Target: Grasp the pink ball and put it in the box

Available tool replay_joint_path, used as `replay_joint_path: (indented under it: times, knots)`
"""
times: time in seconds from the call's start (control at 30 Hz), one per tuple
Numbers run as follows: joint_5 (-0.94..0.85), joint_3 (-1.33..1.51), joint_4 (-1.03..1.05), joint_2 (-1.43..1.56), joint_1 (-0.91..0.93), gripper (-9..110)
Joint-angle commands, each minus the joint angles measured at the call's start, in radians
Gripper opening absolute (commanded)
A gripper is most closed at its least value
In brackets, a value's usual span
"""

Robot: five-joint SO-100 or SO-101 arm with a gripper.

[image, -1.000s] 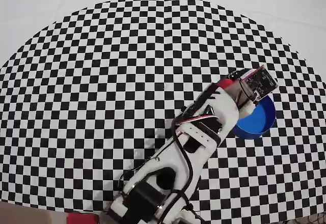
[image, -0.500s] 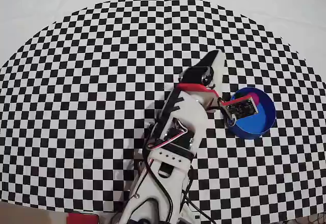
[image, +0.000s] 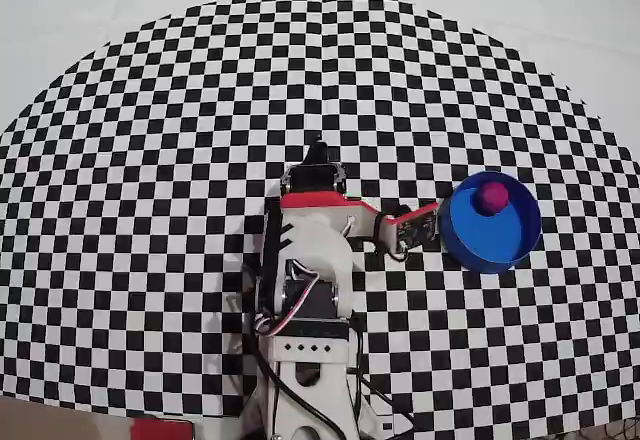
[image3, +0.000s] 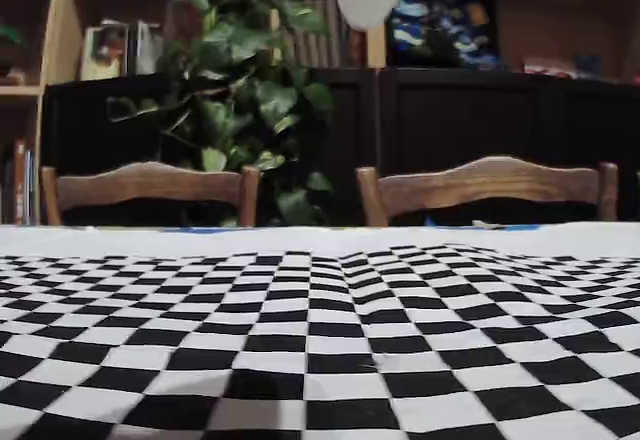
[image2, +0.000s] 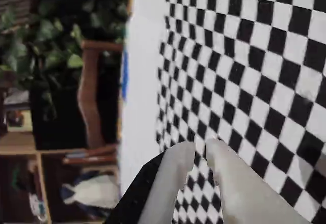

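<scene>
Checkered cloth: covers most of the table in the overhead view, with a curved far edge; a plain white margin lies beyond it at the far side and both far corners.
Open room: the whole left half and the far stretch of the checkers are bare; the arm takes up the near middle.
Far table edge: in the fixed view the cloth ends at a white strip, with two wooden chair backs and a leafy plant just behind it.
Box: round, blue, at the right of the overhead view, well in from the cloth's right edge.
Pink ball: lies inside the box, against its far wall.
Claw: in the wrist view the two pale fingers are close together with only a narrow slit between them, and nothing is held.
Claw place: in the overhead view its dark tip points toward the far side from the middle of the cloth.
Ball relative to claw: to the claw's right and slightly nearer, well apart, not touching.
Wrist camera board: sticks out to the right of the arm, just beside the box's left wall.
</scene>
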Motion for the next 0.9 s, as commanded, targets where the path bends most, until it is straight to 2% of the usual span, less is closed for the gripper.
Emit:
replay_joint_path:
  times: [0.0,0.3,0.87]
  knots:
    - [0.018,0.012,0.092,0.058,-0.035,0]
    - [0.086,0.028,0.393,0.123,-0.057,0]
    - [0.086,0.025,0.408,0.123,-0.057,0]
